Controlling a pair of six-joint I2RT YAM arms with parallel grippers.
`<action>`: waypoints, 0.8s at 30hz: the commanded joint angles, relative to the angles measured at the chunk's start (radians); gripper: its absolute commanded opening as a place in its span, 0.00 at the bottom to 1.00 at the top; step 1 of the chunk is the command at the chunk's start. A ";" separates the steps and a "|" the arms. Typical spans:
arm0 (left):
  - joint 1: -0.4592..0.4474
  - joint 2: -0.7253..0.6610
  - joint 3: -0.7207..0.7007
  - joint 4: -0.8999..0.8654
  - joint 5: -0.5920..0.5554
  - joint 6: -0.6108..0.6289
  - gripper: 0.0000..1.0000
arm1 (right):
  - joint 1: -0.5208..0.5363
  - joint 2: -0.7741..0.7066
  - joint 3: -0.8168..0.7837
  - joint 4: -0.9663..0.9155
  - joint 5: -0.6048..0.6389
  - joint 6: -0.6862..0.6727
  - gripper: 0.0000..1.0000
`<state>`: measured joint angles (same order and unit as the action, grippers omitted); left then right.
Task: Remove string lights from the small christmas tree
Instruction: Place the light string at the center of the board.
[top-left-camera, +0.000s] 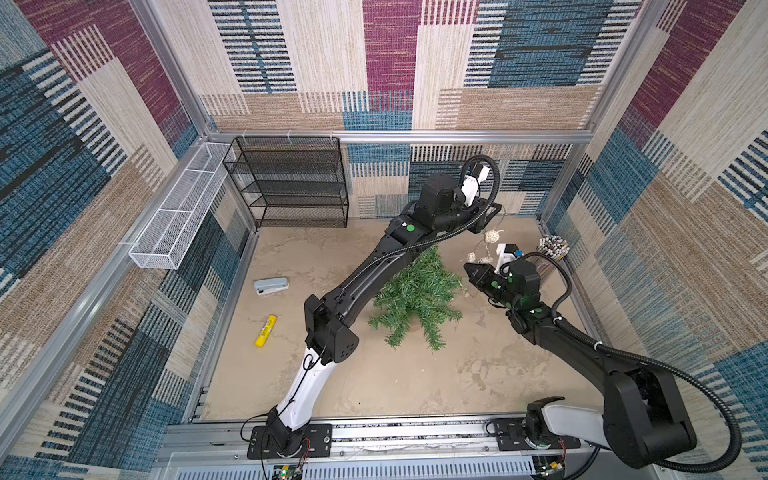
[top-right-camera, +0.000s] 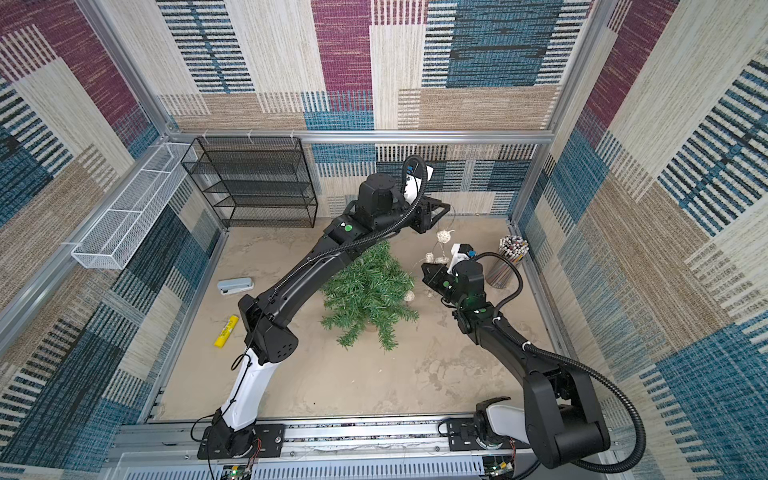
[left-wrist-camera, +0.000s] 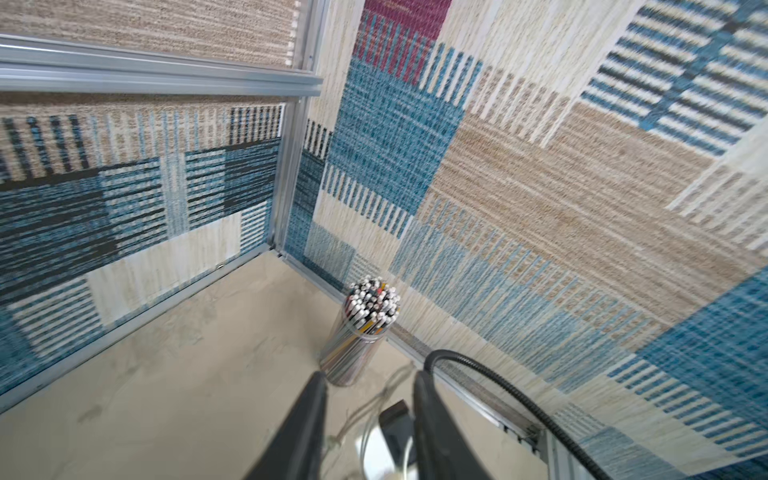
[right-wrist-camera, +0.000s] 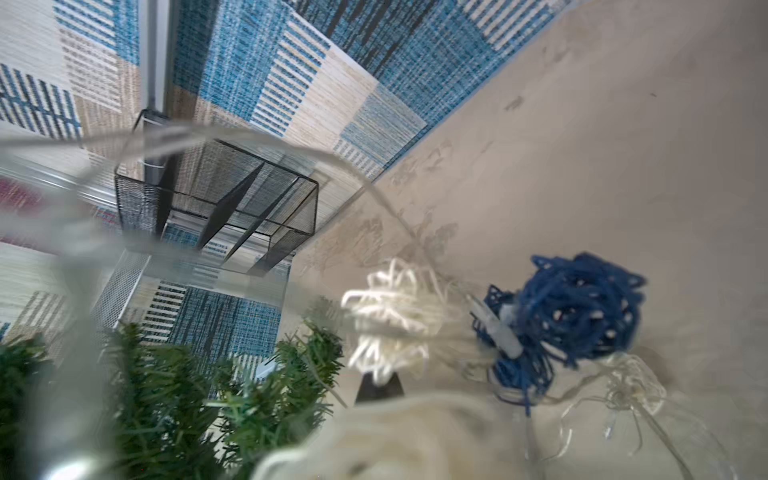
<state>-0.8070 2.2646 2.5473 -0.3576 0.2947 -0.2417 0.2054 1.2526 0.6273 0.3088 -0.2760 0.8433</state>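
Observation:
The small christmas tree (top-left-camera: 415, 299) (top-right-camera: 370, 291) stands mid-table, its green branches partly under my left arm. The string lights (top-left-camera: 492, 237) hang to its right as a thin pale wire with cream woven balls. In the right wrist view a cream ball (right-wrist-camera: 390, 316) and a dark blue ball (right-wrist-camera: 582, 307) dangle beside the tree (right-wrist-camera: 166, 395). My right gripper (top-left-camera: 471, 270) (right-wrist-camera: 380, 388) is shut on the string lights, with cream balls bunched at its tip. My left gripper (top-left-camera: 490, 210) (left-wrist-camera: 369, 376) is raised near the back wall, open, and the wire (left-wrist-camera: 374, 403) runs loose between its fingers.
A clear cup of coloured pencils (top-left-camera: 550, 253) (left-wrist-camera: 361, 332) stands by the right wall. A black mesh shelf (top-left-camera: 291, 183) lines the back wall and a white wire basket (top-left-camera: 178, 224) hangs on the left wall. A grey case (top-left-camera: 271, 286) and a yellow tube (top-left-camera: 266, 330) lie at the left.

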 joint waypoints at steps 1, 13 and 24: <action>0.000 -0.001 0.037 -0.104 -0.060 0.088 0.62 | -0.037 -0.007 -0.021 0.021 0.007 -0.010 0.00; 0.000 -0.003 0.106 -0.139 -0.091 0.109 0.90 | -0.090 0.051 -0.044 0.000 -0.047 -0.047 0.00; 0.000 -0.093 0.104 -0.154 -0.055 0.094 0.97 | -0.070 -0.060 0.018 -0.298 0.027 -0.195 0.66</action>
<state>-0.8078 2.1967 2.6476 -0.5133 0.2165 -0.1513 0.1402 1.2091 0.6285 0.1295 -0.3122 0.7280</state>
